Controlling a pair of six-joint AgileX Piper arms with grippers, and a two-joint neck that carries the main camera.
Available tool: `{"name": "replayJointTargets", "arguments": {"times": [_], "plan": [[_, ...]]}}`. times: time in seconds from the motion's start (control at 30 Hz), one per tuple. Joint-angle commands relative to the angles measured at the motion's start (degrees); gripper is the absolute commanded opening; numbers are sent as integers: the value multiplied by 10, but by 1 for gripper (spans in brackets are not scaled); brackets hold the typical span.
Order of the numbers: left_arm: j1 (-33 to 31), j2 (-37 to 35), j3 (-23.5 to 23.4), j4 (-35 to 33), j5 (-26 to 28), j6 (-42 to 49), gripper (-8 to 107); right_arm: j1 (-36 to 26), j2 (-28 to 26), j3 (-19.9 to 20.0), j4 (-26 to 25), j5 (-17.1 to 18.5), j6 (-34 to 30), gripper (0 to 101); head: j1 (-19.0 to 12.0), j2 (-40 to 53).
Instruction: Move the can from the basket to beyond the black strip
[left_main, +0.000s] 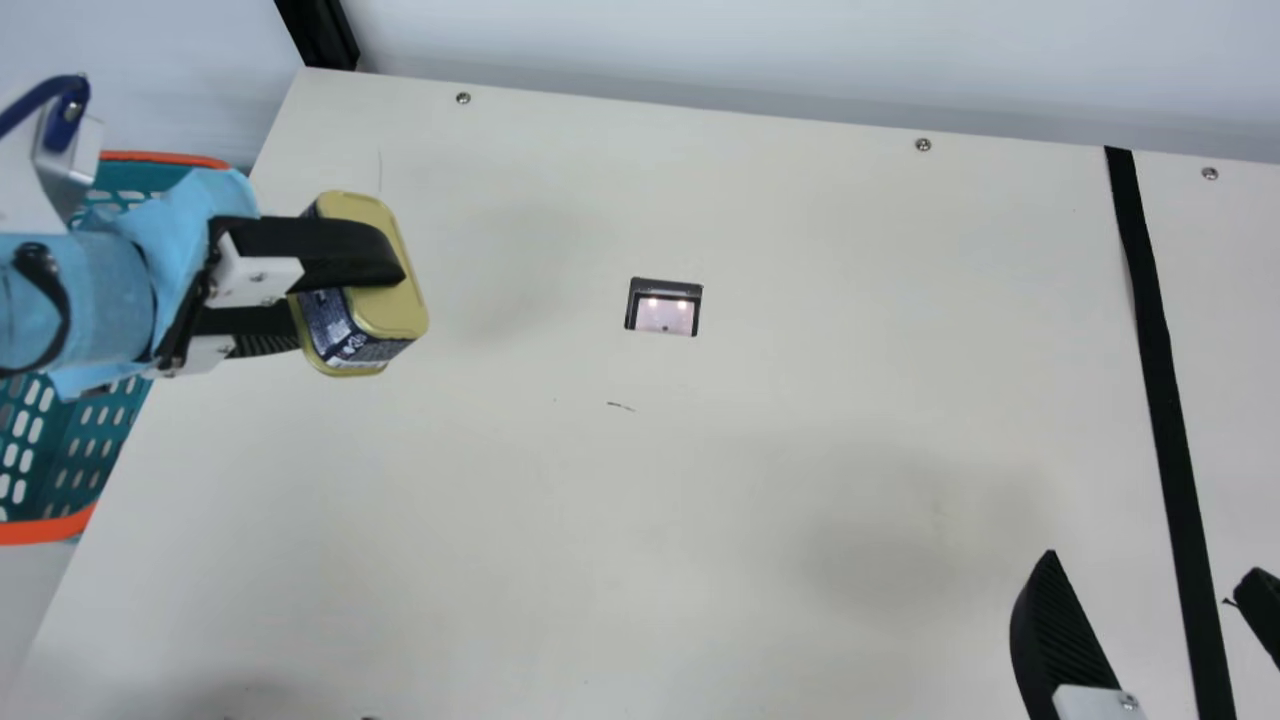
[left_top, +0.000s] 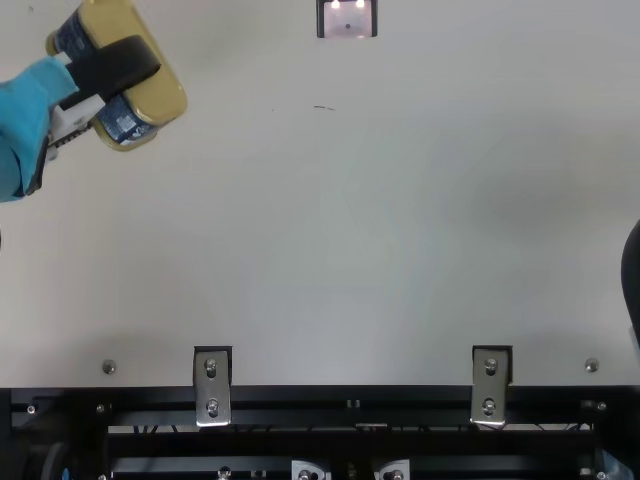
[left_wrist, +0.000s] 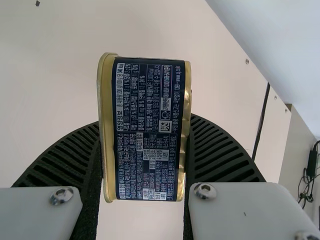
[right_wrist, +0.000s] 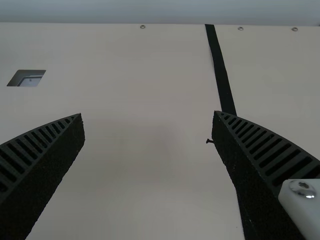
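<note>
Currently grasping can (left_main: 395, 310) in left pincer (left_main: 347, 305) at nine o'clock, with right pincer (left_main: 1150, 563) released at four, risking drop through early unclenching.

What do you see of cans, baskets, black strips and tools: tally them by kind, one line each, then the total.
Can: 1, gold and navy, held in the left tool
Basket: 1, teal with an orange rim
Black strip: 1
Tools: 2, left tool and right tool
Total: 5
</note>
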Motion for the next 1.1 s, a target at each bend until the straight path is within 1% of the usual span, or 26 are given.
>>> {"name": "replayJointTargets", "arguments": {"times": [0.0,0.13,0.27,0.47,0.7,0.93,1.07], "plan": [[1,1,0,-1,1,2,10,0,0,0,0,0,0,101,-12,-4],[-9,-5,0,9,-23,19,10,0,0,0,0,0,0,101,-12,-4],[-43,-18,12,24,-82,45,10,0,0,0,0,0,0,101,-12,-4],[-122,-22,45,24,-202,87,10,0,0,0,0,0,0,101,-12,-4],[-222,13,80,-3,-355,131,10,0,0,0,0,0,0,101,-12,-4],[-316,75,83,-43,-504,172,10,0,0,0,0,0,0,101,-12,-4],[-360,116,76,-32,-575,170,10,0,0,0,0,0,0,101,-12,-4]]}}
